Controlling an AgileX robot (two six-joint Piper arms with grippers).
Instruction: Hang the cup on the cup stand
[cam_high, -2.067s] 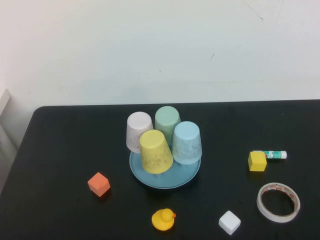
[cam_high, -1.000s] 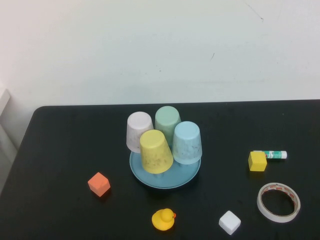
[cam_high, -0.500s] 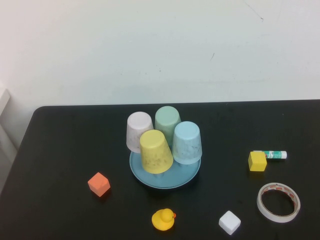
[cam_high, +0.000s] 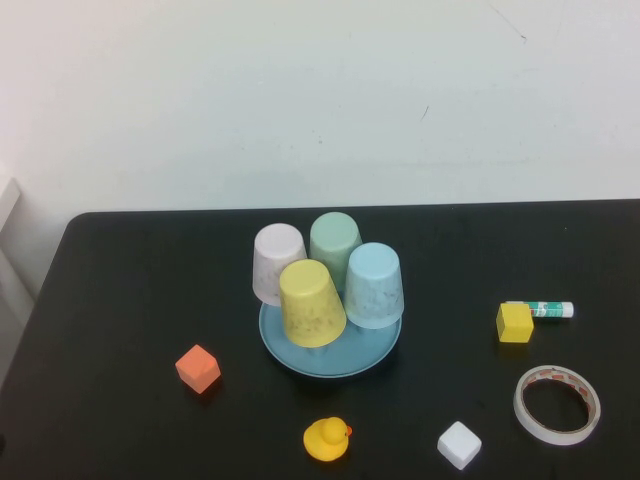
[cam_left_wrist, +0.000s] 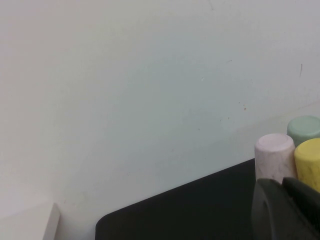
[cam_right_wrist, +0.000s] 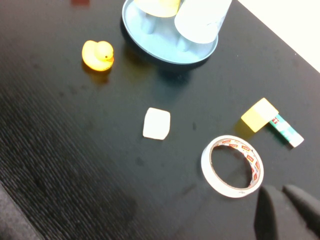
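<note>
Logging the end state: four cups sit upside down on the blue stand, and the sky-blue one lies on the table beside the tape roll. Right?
Not quite. The high view shows the sky-blue cup upside down on the cup stand with the other three, not beside the tape roll. Both hands, left hand and right hand, are shut and away from it.

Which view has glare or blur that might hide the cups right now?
High view: even light, soft shadows, the cup on the cup stand reads clearly. Right wrist view: sheen on the table, shut right gripper blurred. Left wrist view: shut left gripper dark, out of focus.
</note>
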